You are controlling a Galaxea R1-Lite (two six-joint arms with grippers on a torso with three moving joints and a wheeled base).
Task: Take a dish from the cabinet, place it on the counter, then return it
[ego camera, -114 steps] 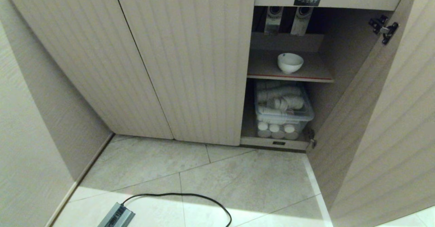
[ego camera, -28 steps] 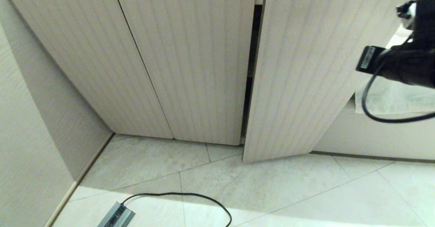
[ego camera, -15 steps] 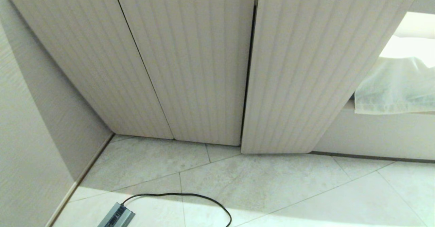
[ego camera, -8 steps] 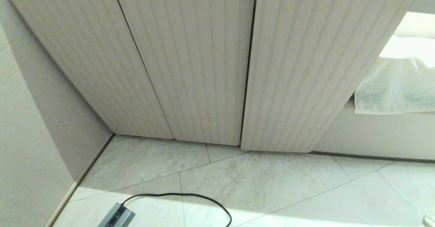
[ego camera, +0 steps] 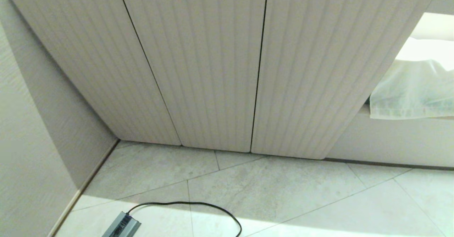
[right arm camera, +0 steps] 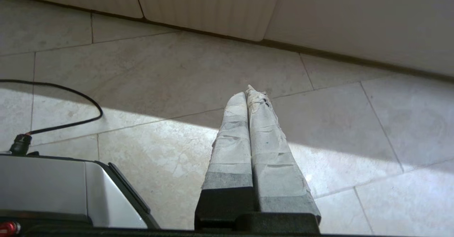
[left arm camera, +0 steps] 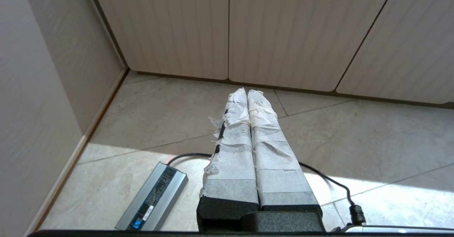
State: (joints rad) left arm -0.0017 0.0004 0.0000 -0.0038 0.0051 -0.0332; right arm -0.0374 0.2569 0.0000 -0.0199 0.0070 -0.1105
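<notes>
The beige ribbed cabinet (ego camera: 198,63) fills the head view, all three of its doors flush and closed; its right door (ego camera: 330,66) hides the shelf. The dish is hidden behind the doors. The counter is out of view. Neither arm shows in the head view. My left gripper (left arm camera: 247,92) hangs low over the floor tiles facing the cabinet (left arm camera: 227,27), its tape-wrapped fingers pressed together with nothing between them. My right gripper (right arm camera: 247,91) hangs likewise over the tiles near the cabinet's lower corner (right arm camera: 212,10), shut and empty.
A grey power brick (ego camera: 121,225) with a black cable (ego camera: 198,204) lies on the floor at front left, also near the left gripper (left arm camera: 153,197). A wall (ego camera: 32,130) closes the left side. A white cloth (ego camera: 411,91) hangs over a ledge at right.
The right cabinet door has swung fully shut, closing the dark gap. The right arm, seen at the right edge two seconds ago, has left the head view and dropped low.
</notes>
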